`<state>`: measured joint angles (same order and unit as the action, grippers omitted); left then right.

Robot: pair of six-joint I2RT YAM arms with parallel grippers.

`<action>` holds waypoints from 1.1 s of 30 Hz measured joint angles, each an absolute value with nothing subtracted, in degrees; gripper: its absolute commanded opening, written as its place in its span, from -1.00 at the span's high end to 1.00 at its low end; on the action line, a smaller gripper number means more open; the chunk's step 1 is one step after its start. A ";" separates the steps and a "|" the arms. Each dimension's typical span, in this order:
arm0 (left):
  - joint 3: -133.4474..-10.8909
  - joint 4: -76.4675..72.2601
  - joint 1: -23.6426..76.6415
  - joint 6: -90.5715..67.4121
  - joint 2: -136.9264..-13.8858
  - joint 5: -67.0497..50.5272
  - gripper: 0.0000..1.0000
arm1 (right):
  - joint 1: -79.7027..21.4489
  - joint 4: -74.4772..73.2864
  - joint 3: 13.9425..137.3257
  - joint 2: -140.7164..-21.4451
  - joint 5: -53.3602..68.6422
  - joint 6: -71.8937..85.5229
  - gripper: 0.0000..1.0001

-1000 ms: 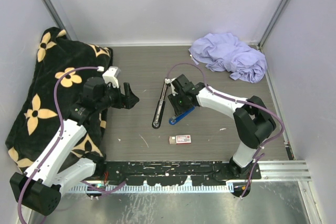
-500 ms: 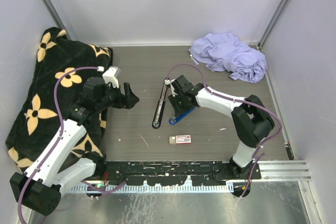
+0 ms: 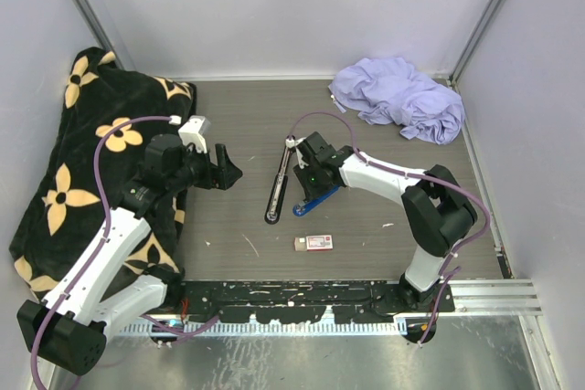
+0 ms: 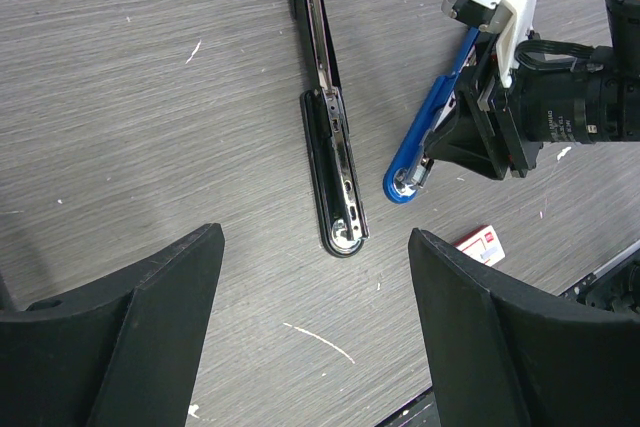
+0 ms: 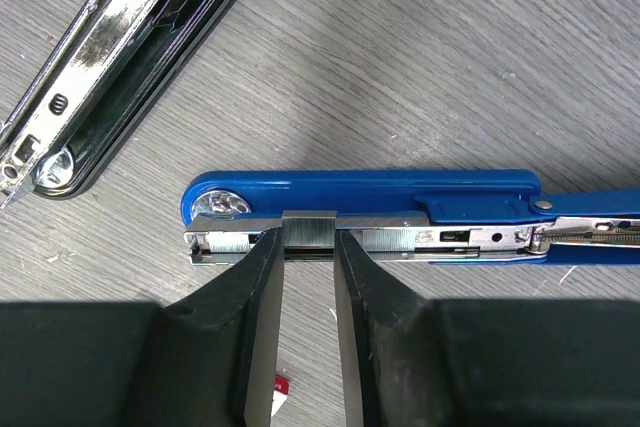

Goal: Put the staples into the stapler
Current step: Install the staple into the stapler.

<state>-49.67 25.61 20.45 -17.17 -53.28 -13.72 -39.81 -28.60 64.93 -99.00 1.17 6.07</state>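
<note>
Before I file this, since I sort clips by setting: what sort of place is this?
Likely a robot test cell: plain grey walls box in a wood-grain table, two robot arms are bolted at its near edge, with a blue stapler and flowered blanket as props.

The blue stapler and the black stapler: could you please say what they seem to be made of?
Blue stapler: glossy blue shell, painted metal or plastic; its rail is mirror-bright, steel-looking. Black stapler: shiny black shell, perhaps plastic; its rail looks like chromed metal.
</note>
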 measured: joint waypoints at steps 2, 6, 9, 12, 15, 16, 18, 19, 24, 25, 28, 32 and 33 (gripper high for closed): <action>-49.67 25.61 20.45 -17.17 -53.28 -13.72 -0.54 | -39.81 -28.60 64.93 -99.00 1.15 6.17 0.47; -49.67 25.61 20.45 -17.17 -53.28 -13.72 -0.54 | -39.81 -28.69 64.97 -98.96 1.13 6.24 0.47; -49.67 25.61 20.45 -17.17 -53.28 -13.72 -0.54 | -39.81 -28.99 65.04 -98.63 1.10 6.37 0.47; -49.67 25.61 20.45 -17.17 -53.28 -13.72 -0.54 | -39.81 -29.28 65.14 -98.61 0.91 6.39 0.47; -49.67 25.61 20.45 -17.17 -53.28 -13.72 -0.54 | -39.81 -29.85 65.28 -98.35 0.86 6.42 0.47; -49.67 25.61 20.45 -17.17 -53.28 -13.72 -0.54 | -39.81 -30.11 65.30 -98.24 0.86 6.44 0.47; -49.67 25.61 20.45 -17.17 -53.28 -13.72 -0.54 | -39.81 -30.48 65.34 -97.95 0.80 6.48 0.47; -49.67 25.61 20.45 -17.17 -53.28 -13.72 -0.54 | -39.81 -30.55 65.36 -97.86 0.73 6.55 0.47; -49.67 25.61 20.45 -17.17 -53.28 -13.74 -0.54 | -39.81 -31.03 65.36 -97.45 0.69 6.85 0.46; -49.67 25.61 20.45 -17.17 -53.28 -13.74 -0.54 | -39.81 -31.18 65.36 -97.21 0.71 6.90 0.46; -49.67 25.61 20.45 -17.17 -53.28 -13.74 -0.54 | -39.81 -31.35 65.36 -96.62 0.73 7.09 0.46; -49.67 25.61 20.45 -17.17 -53.28 -13.74 -0.54 | -39.79 -31.40 65.36 -96.27 0.73 7.27 0.46; -49.67 25.61 20.45 -17.17 -53.28 -13.74 -0.54 | -39.79 -31.48 65.36 -96.27 0.73 7.27 0.46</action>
<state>-49.67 25.61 20.45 -17.17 -53.28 -13.74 -39.79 -31.48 65.36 -96.27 0.73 7.27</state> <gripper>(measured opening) 0.769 0.294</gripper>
